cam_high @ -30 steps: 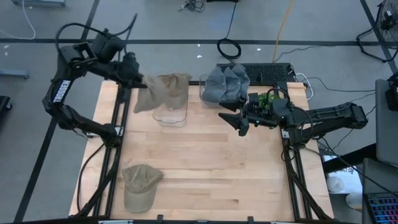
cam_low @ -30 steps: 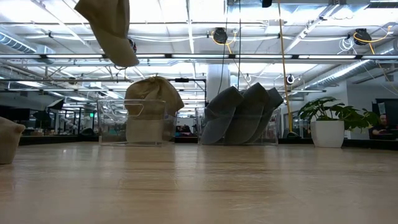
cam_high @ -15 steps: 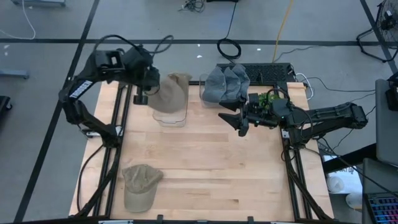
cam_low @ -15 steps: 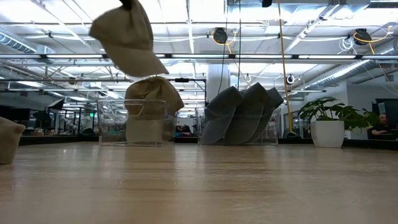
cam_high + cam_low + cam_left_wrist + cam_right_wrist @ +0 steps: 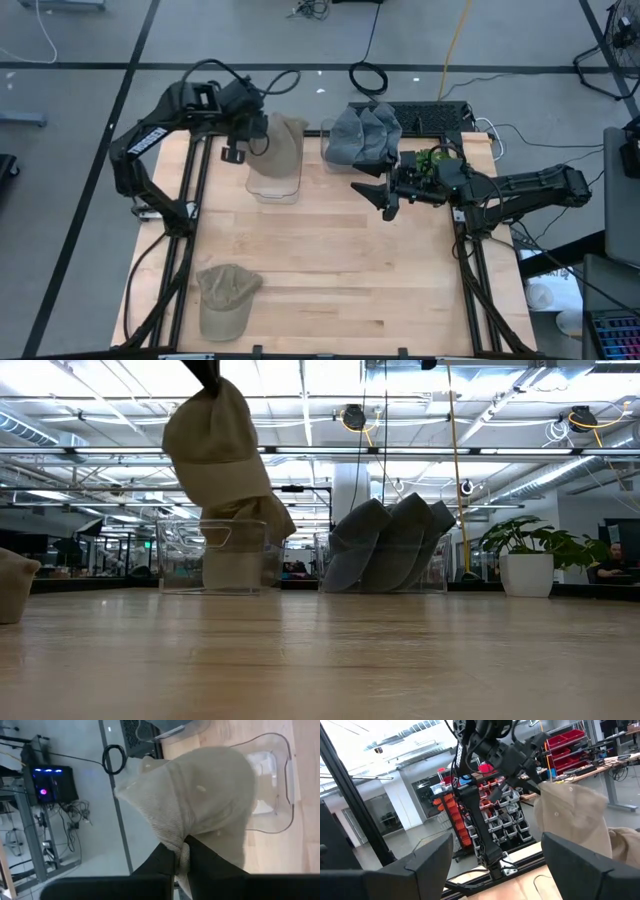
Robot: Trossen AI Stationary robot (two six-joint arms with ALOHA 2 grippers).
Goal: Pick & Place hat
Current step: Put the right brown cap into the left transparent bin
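**Hanging tan hat held over the clear bin**

Spanning most of the high view, the wooden desk (image 5: 330,260) carried everything else. Two dark arms reached over it: the left arm (image 5: 150,140) from the upper left of the frame, the right arm (image 5: 520,188) from the right edge toward the middle.

At the upper middle of the high view stood a clear bin (image 5: 275,180) with a tan hat inside it (image 5: 235,565), seen through its wall in the low view. Just to its right, a second clear bin (image 5: 335,135) held a stack of grey hats (image 5: 365,132), which leaned together in the low view.

The carried tan hat (image 5: 278,145) hung over the first bin, at the upper left of the low view, its lower edge near the hat already in the bin; whether the two touched could not be told. The left gripper (image 5: 181,854) had its jaws clamped together on a fold of this hat's fabric, as the left wrist view showed, with the bin below.

The right gripper (image 5: 383,195) hovered above bare desk to the right of centre, its jaws standing wide apart and holding nothing.

Another tan hat (image 5: 225,298) lay alone at the lower left of the high view, well apart from the bins.

A small green plant (image 5: 525,550) stood at the right of the low view.
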